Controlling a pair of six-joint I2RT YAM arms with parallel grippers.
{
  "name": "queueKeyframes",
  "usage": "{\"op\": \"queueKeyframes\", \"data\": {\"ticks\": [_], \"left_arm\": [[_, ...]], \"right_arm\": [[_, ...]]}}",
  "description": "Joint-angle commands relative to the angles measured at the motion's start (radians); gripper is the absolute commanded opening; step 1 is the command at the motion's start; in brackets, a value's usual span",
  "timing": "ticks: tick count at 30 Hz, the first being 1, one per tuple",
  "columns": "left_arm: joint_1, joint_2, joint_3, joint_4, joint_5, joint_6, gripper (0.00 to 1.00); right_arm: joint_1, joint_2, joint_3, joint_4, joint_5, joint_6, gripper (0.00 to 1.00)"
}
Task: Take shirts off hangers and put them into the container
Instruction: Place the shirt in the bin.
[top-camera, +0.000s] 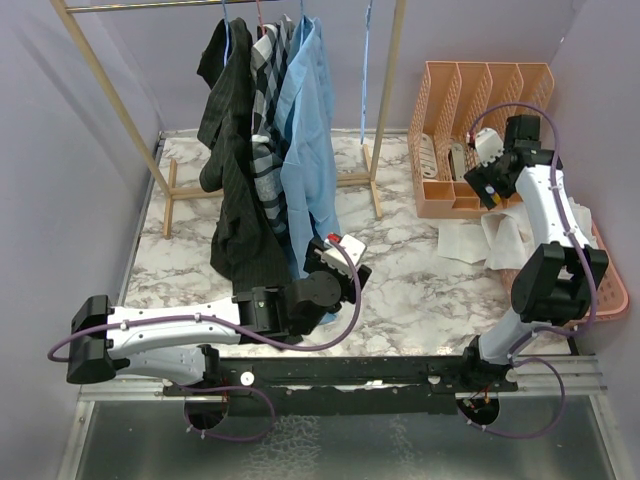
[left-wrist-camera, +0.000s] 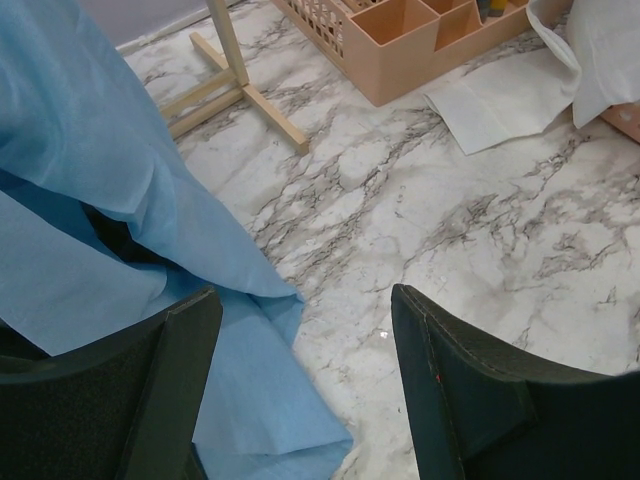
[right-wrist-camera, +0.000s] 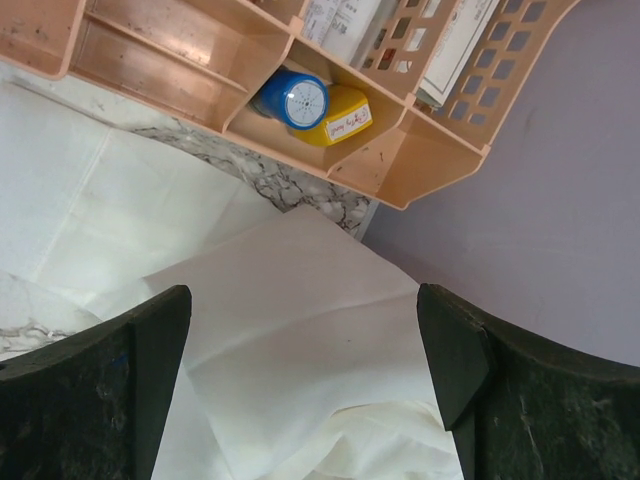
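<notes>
Left claw (left-wrist-camera: 305, 320) and right claw (right-wrist-camera: 300, 310) both gape, empty. Light blue shirt (left-wrist-camera: 90, 170) looks soft, floppy — I'd pinch its shoulder.

White-marble tabletop (top-camera: 400, 290). Directly on it:
- wooden rack (top-camera: 170, 200) feet, back left
- peach file organizer (top-camera: 450, 200), back right
- salmon lattice basket (top-camera: 612, 290), at the right edge
- white shirt (top-camera: 470, 240), spilling flat onto the marble just in front of the organizer
</notes>
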Motion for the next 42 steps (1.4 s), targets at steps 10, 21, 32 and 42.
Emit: {"op": "queueKeyframes", "data": {"ticks": [10,21,32,42], "left_arm": [[-0.004,-0.066,-0.105,0.096,0.036,-0.043,0.71],[-0.004,-0.077,-0.152,0.135,0.044,-0.065,0.71],[-0.004,-0.110,-0.175,0.118,0.040,-0.091,0.71],[-0.004,-0.156,-0.228,0.122,0.044,-0.126,0.71]], "right_arm": [[-0.004,0.010,-0.043,-0.030,0.010,-0.063,0.92],[0.023,0.033,-0.031,-0.100,-0.046,-0.054,0.90],[0.181,-0.015,-0.062,-0.097,0.108,-0.056,0.90],[0.180,-0.096,-0.210,0.097,0.272,-0.169,0.90]]}}
